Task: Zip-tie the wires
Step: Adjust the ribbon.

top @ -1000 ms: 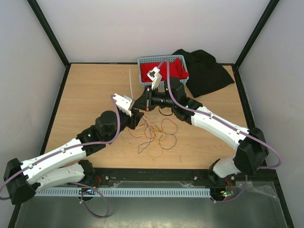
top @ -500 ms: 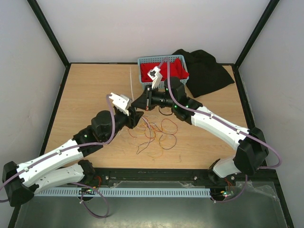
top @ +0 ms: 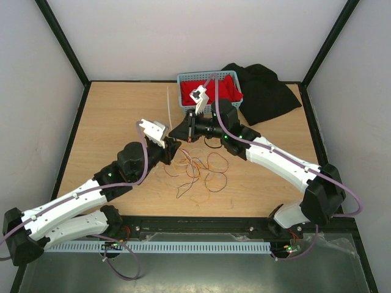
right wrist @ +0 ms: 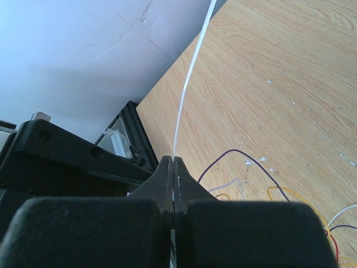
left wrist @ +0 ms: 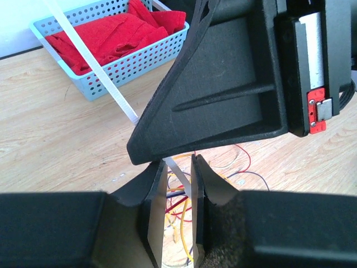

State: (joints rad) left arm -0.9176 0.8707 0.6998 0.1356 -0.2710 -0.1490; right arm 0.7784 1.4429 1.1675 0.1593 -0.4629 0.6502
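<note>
Plain white walls [top: 183, 36] and black corner posts [top: 62, 39] enclose a light wooden table [top: 110, 122].

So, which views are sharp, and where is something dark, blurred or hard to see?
Top external: even light, sharp, soft shadows; the wires show only as fine lines. Left wrist: the right gripper looms dark and close, hiding much; the basket is clear. Right wrist: the white zip tie almost fades into the pale wall.

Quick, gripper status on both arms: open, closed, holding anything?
Left gripper: partly open, the zip tie end sits between its fingers, not clamped.
Right gripper: closed on the zip tie.
</note>
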